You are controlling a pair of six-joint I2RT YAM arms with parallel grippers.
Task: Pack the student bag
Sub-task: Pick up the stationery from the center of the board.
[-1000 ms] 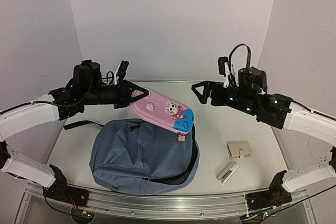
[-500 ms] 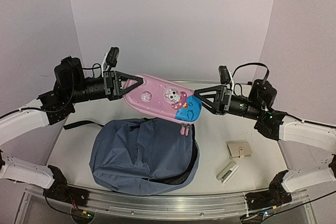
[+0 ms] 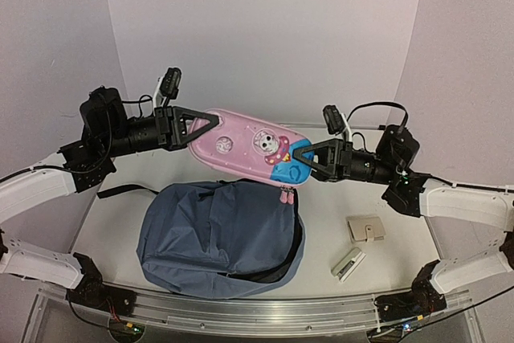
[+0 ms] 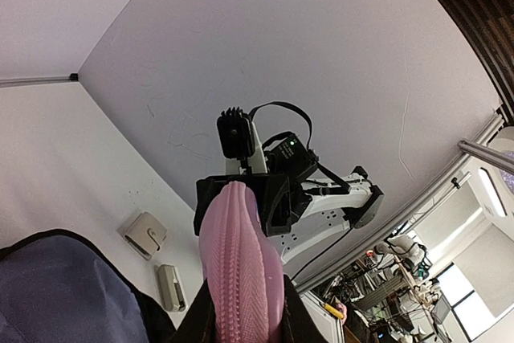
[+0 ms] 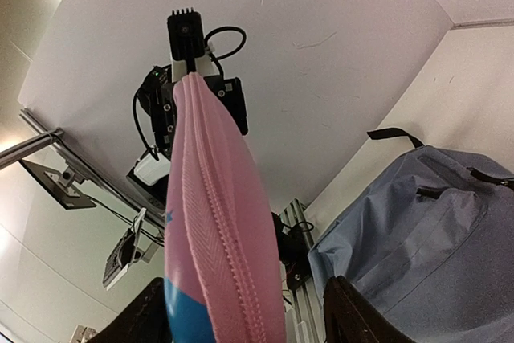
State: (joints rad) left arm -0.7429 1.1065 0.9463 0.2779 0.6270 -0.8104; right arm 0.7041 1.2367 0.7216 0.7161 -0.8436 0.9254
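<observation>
left gripper (image 3: 207, 130) clamped tight on the pink end of a raised pink pencil case (image 3: 249, 146), right gripper (image 3: 301, 165) spread astride its blue end, one finger clear, student bag (image 3: 217, 234) lying on the table (image 3: 377, 190) below both sets of fingers

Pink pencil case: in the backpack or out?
Out. The pink pencil case hangs above the blue backpack, gripped by the left end effector, its blue end between the jaws of the right end effector.

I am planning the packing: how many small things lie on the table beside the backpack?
2. A beige wallet lies right of the backpack; a small white object lies just nearer the arms' bases. Others may be hidden under the backpack.
</observation>
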